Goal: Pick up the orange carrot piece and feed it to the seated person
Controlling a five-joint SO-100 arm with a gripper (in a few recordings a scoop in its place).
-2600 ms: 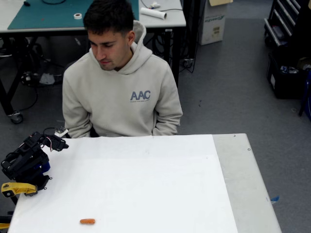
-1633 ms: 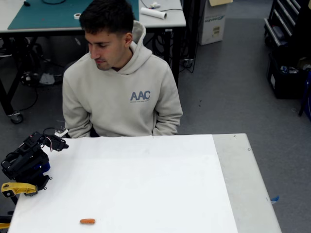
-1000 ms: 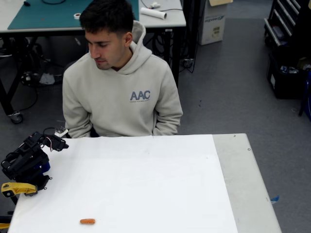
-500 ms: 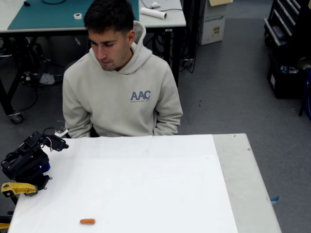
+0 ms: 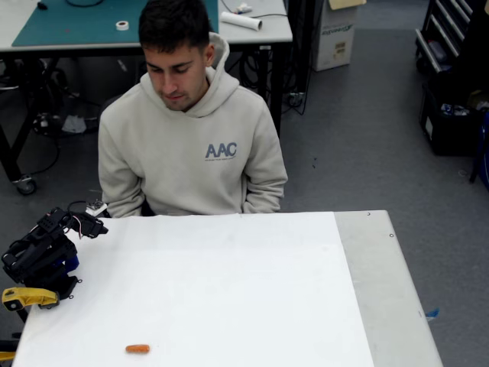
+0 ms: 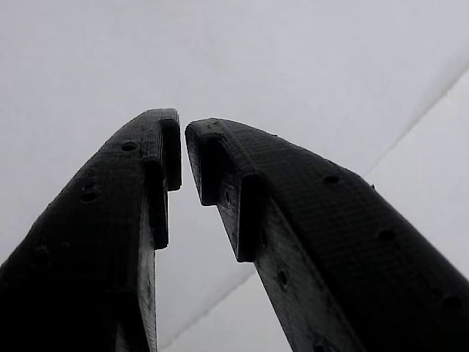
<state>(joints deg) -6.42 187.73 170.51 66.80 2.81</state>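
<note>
The orange carrot piece [image 5: 137,349] lies flat on the white table [image 5: 229,290] near its front left edge. The seated person [image 5: 191,145], in a beige hoodie, sits behind the table's far edge with head bent down. My black arm [image 5: 42,252] is folded at the table's left edge, well apart from the carrot. In the wrist view my gripper [image 6: 183,150] points at the bare white surface. Its fingers [image 6: 146,183] stand almost together with only a thin slit at the tips and nothing between them.
A yellow plastic clamp [image 5: 27,297] holds the arm's base at the table's left edge. A grey bare strip [image 5: 382,290] runs along the table's right side. Behind the person stands another table [image 5: 76,23] with a green mat and a tape roll.
The person's head has turned from the left back to face down at the table. The arm and the carrot piece have not moved.
</note>
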